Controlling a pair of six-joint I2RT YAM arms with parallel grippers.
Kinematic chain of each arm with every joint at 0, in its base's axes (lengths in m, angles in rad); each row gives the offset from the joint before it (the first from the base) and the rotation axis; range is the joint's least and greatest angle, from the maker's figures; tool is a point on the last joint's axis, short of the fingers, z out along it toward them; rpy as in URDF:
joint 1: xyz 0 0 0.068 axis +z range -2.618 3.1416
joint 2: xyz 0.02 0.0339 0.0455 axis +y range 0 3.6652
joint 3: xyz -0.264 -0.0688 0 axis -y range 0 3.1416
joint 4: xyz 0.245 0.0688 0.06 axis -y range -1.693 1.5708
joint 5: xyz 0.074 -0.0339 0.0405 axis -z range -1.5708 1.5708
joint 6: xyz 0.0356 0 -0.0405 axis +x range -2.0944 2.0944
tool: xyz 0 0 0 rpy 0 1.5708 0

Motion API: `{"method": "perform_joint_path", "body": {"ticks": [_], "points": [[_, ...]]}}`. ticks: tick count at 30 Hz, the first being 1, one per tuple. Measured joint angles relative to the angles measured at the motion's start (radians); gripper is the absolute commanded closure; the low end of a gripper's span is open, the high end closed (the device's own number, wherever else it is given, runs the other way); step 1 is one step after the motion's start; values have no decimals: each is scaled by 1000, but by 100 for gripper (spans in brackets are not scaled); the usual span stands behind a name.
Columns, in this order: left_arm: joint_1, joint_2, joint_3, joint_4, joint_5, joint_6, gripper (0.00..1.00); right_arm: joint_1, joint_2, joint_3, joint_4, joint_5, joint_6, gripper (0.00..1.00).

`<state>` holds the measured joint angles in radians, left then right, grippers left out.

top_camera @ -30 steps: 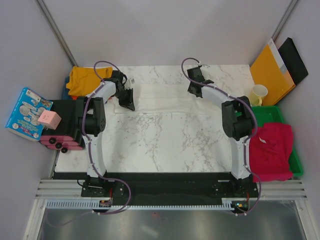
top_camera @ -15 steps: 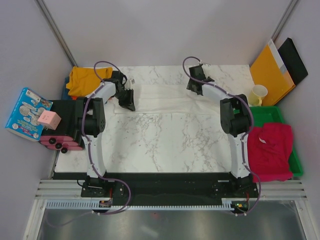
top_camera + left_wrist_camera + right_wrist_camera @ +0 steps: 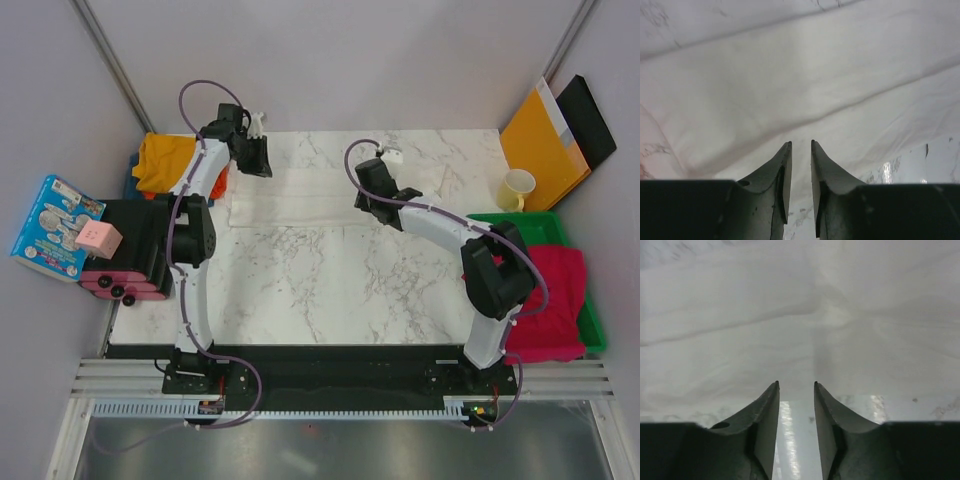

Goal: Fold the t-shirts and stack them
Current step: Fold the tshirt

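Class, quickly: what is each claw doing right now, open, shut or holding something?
Left claw: slightly open, holding nothing, facing the white shirt.
Right claw: open, holding nothing.

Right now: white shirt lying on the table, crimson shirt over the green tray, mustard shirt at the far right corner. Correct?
No. The top view shows the mustard shirt at the far left corner, not the right. The rest holds.

Flat t-shirt (image 3: 310,195) far-middle on table (image 3: 330,290), bunched t-shirt (image 3: 165,158) far left, draped t-shirt (image 3: 548,295) over tray (image 3: 545,228) right.
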<state>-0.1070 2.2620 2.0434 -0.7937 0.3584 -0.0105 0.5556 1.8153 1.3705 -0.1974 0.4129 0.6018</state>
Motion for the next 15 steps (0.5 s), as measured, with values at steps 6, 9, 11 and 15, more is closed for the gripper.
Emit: {"method": "perform_joint_path", "body": {"ticks": [6,9,11,15], "points": [[0,128,135,-22,-31,0,74,-38,61,-127,-68,58,65,64],[0,171,135,-48,-49,2,73,-62,61,-132,-71,83,91,61],[1,200,141,-65,-63,4,72,-72,53,-132,-71,98,101,61],[1,238,199,-89,-71,7,69,-88,31,-137,-72,133,118,60]]}}
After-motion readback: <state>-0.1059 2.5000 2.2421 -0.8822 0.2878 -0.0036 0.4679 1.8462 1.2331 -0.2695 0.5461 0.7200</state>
